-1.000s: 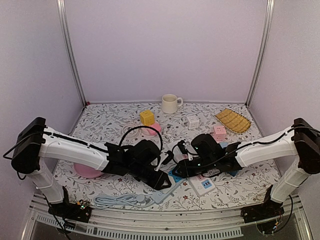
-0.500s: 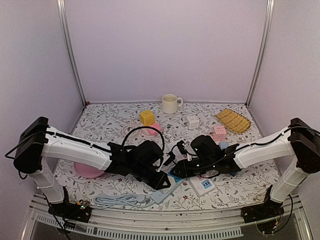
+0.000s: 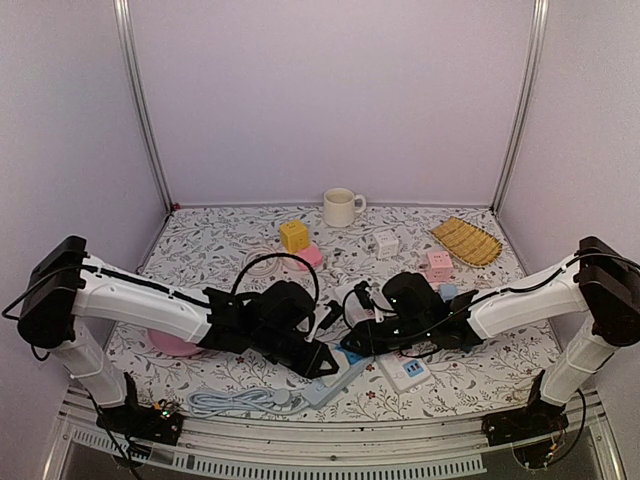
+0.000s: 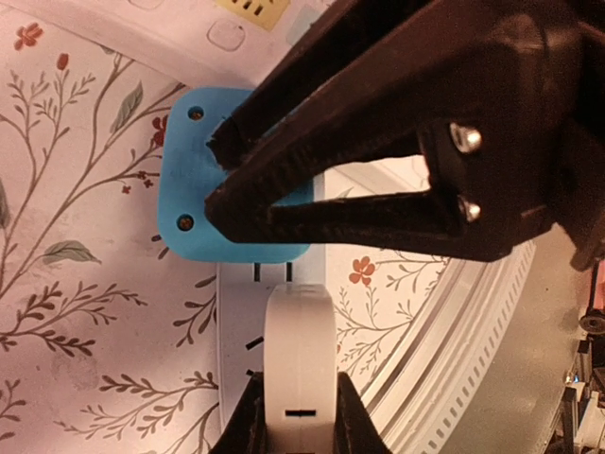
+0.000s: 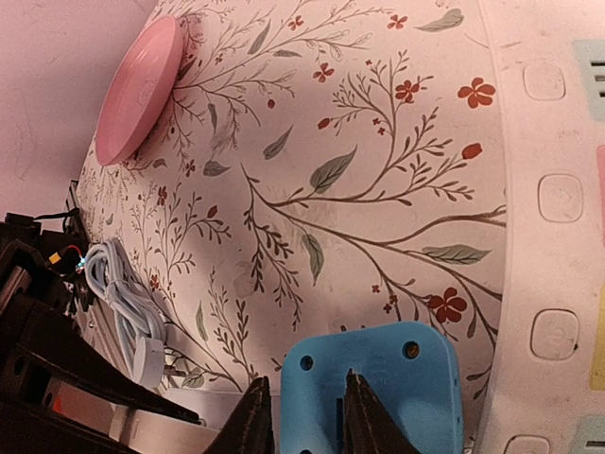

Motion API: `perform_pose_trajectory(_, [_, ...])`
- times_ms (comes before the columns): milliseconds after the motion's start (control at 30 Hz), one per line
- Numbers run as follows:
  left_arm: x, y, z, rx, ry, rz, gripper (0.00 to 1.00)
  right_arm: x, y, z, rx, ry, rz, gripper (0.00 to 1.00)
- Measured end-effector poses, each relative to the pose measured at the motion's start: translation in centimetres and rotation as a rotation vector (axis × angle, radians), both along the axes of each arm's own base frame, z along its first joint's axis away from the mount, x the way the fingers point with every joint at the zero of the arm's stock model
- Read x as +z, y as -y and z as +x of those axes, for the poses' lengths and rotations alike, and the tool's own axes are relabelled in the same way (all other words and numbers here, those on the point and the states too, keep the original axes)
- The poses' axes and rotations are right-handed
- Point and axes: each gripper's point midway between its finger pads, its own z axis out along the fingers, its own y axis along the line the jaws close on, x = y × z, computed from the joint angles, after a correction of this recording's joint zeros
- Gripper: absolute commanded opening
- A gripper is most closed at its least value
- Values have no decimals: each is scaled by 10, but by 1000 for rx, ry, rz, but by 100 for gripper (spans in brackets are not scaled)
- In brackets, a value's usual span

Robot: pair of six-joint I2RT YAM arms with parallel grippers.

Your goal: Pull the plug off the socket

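Left claw (image 4: 298, 421) is clamped on the white plug (image 4: 298, 350), one finger pressed flat to each side of its body. That grip suits a straight pull away from the socket rather than a twist. The plug sits right between the fingers and reaches forward past their tips, lying along the white power strip (image 4: 236, 322) that runs underneath the claw. Right claw (image 4: 216, 172) comes in from the opposite side, just ahead of the plug's tip, with its jaws drawn narrow over a blue block (image 4: 189, 213) at the end of the strip. Whether it actually pinches the block or only presses on it I cannot tell from either wrist view. My reading is that it is there to brace the socket side, so the strip does not lift or slide when the plug is drawn back. The plug itself is smooth, glossy white plastic with a rounded front end and a small dark slot mark on its upper face. Two short dark slits of the strip show just beyond its nose. Its pins are hidden, so I cannot tell whether it is fully seated.
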Motion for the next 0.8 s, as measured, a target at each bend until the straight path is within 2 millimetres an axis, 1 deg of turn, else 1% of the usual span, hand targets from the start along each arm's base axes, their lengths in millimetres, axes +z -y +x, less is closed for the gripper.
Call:
perform_pose_trajectory(200, [4, -2, -5, -5, -44, -46, 0, -5, 2, 0, -3, -3, -10, 28])
perform_pose_trajectory(467, [3, -3, -1, 9, -55, -50, 0, -5, 4, 3, -17, 12, -15, 28])
perform_pose_trajectory(533, [3, -4, -1, 11, -43, -41, 0, -4, 7, 3, -23, 18, -29, 34])
perform_pose_trajectory(633, [2, -5, 3, 26, -11, -25, 0, 4, 13, 3, -30, 31, -43, 48])
perform_pose_trajectory(733, [6, -10, 12, 70, 32, -13, 0, 22, 19, 5, -38, 51, -31, 60])
perform_pose_trajectory(800, [14, -14, 20, 109, 65, -12, 0, 35, 20, 6, -41, 66, -12, 65])
